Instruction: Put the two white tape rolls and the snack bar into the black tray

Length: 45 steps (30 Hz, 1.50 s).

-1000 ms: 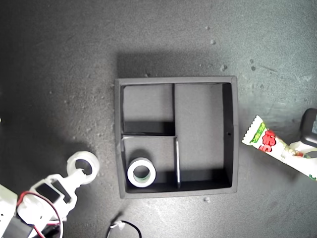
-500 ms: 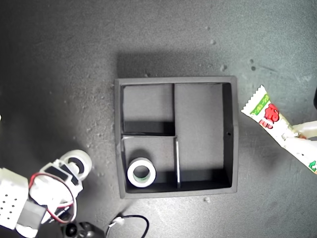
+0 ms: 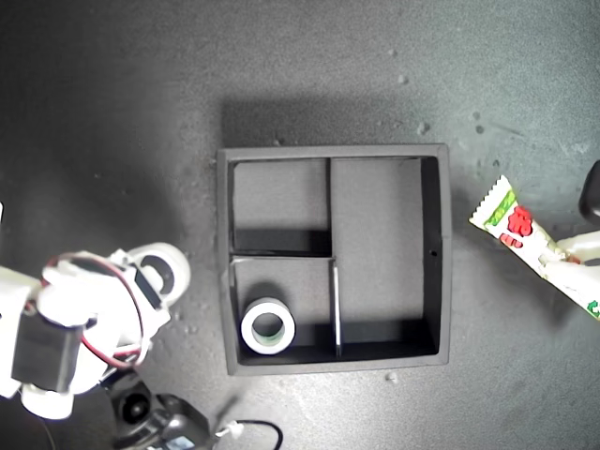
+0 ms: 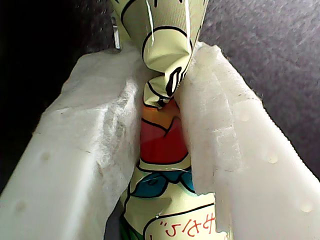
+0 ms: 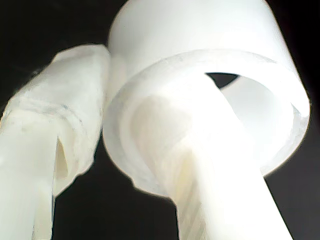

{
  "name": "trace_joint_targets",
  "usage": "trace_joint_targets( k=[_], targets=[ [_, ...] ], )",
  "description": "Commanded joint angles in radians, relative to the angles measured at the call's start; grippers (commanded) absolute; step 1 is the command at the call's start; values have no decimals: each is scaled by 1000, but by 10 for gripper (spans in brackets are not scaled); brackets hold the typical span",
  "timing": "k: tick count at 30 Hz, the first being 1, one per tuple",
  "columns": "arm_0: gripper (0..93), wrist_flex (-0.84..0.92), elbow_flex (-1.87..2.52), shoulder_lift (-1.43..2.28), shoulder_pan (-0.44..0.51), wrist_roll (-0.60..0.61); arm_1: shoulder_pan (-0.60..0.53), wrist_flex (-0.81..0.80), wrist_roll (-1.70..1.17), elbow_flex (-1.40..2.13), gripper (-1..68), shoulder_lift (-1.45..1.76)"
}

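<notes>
The black tray point(image 3: 334, 152) sits at the centre of the dark work surface point(image 3: 141, 94) in the exterior view. It has one long compartment on the exterior view's right and two small compartments on its left. One white tape roll point(image 3: 268, 325) already lies flat in the lower small compartment; the upper small compartment and the long compartment hold nothing.

The snack bar point(image 3: 525, 246) lies outside the tray, just beyond its wall on the exterior view's right, with the crimped end pointing toward the tray. My first gripper point(image 4: 167, 125) is clenched on the snack bar: the first wrist view shows the padded fingers point(image 4: 90, 150) pressing the wrapper from both sides, creasing it.

The second white tape roll point(image 3: 161, 272) is outside the tray, near its wall on the exterior view's left. My second gripper point(image 5: 120, 135) grasps this roll through its wall: in the second wrist view, one finger passes through the hole and the other bears on the outer face.

Step in hand, as judged: transport of both remaining items, each already secured. Whether either item is lifted clear of the surface cannot be told.

Next move requirement: carry the roll over the tray wall to the vacant small compartment, and align the bar lengthwise with the long compartment before release.
</notes>
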Motion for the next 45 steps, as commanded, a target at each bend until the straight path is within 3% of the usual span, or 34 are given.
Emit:
trace_joint_targets(
  k=[1,11,17,23,27,32,35,40,45],
  targets=[
    [1,104,-287,-78,-60,109,-23,58,118,-18,-7,17],
    [1,155,-569,-258,-155,219,120,373,95,-273,-7,8],
    [1,215,-811,-512,-155,284,204,399,-43,-345,-7,8],
    [1,218,-873,-643,-178,302,290,328,-617,-425,-7,6],
    [1,218,-838,-638,-179,287,321,176,-1117,-468,-7,6],
    [1,218,-847,-678,-184,252,311,-20,-1620,-439,-7,5],
    [1,218,-856,-707,-196,233,245,-147,-1907,-451,-7,-60],
    [8,219,-861,-753,-206,192,149,-66,-2214,-831,-6,-471],
    [106,219,-956,-796,-207,164,143,103,-2296,-1229,-6,-864]
  ],
)
